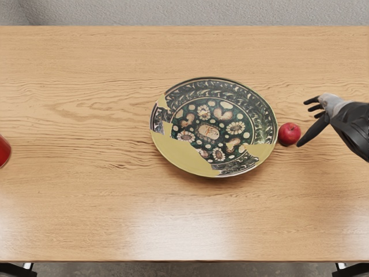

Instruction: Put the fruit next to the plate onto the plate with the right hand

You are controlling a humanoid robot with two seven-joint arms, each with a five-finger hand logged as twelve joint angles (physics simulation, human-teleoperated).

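Wooden desk (86,202) seen from above at a slant; patterned plate (260,109) at its centre, with dark floral ornament and plain yellow patches on the near rim; red fruit (289,134) lying on the desk just beside the plate's right rim, not on the plate; right hand (326,115) entering from the right edge, fingers spread and holding nothing, its lowest digit reaching toward the fruit, contact not discernible; part of a red object (3,151) at the left edge
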